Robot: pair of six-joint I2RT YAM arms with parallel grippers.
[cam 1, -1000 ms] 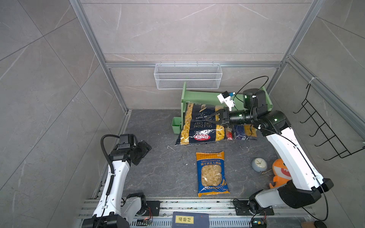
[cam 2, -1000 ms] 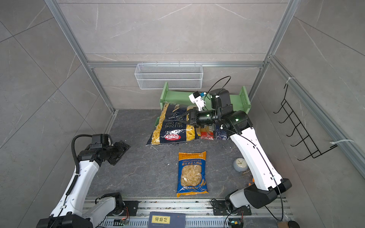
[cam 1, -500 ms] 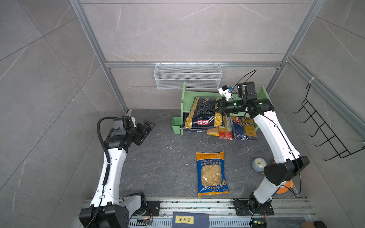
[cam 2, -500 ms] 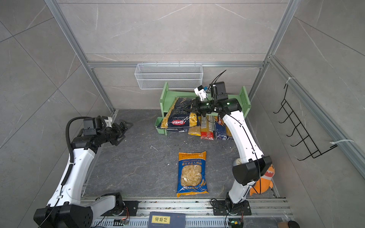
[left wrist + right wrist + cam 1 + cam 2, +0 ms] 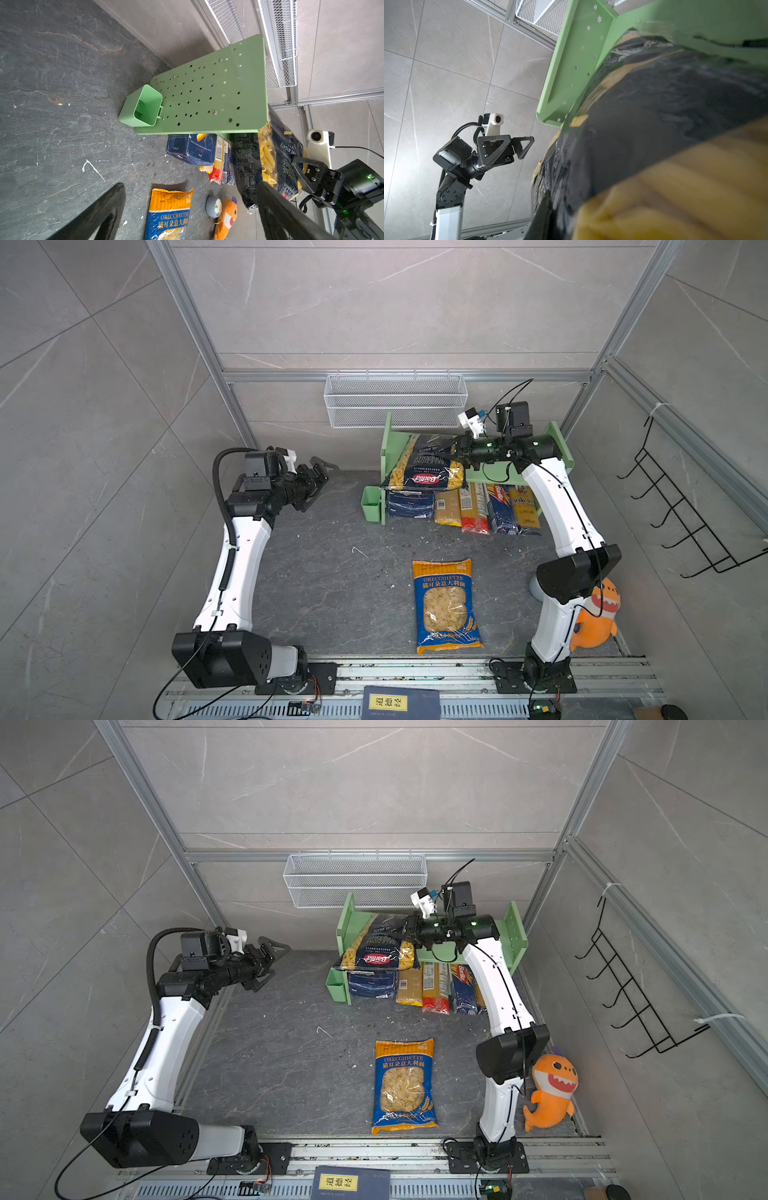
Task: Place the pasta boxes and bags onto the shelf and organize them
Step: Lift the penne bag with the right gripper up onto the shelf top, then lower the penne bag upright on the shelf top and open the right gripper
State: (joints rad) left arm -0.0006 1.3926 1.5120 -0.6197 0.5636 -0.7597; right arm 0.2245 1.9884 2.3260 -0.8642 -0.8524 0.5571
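My right gripper (image 5: 459, 452) (image 5: 411, 932) is shut on the black Barilla penne bag (image 5: 424, 466) (image 5: 378, 948) (image 5: 654, 124). The bag lies on the left part of the green shelf's (image 5: 561, 443) (image 5: 515, 928) (image 5: 207, 93) top tier, its near end hanging over the front. Below stand the dark blue pasta box (image 5: 409, 504) (image 5: 191, 149) and slim spaghetti packs (image 5: 473, 508). The blue-orange orecchiette bag (image 5: 446, 605) (image 5: 403, 1085) (image 5: 168, 216) lies flat on the floor. My left gripper (image 5: 320, 477) (image 5: 272, 955) (image 5: 191, 207) hovers open and empty, left of the shelf.
A white wire basket (image 5: 395, 400) hangs on the back wall above the shelf. A small green cup (image 5: 370, 504) clips to the shelf's left panel. An orange plush (image 5: 550, 1090) and a small round clock (image 5: 213, 206) sit by the right arm's base. A dark blue book (image 5: 399, 703) lies at the front rail.
The right arm has lifted the penne bag from in front of the shelf up and back onto the top tier. The left gripper rose, moved toward the shelf and opened wider.
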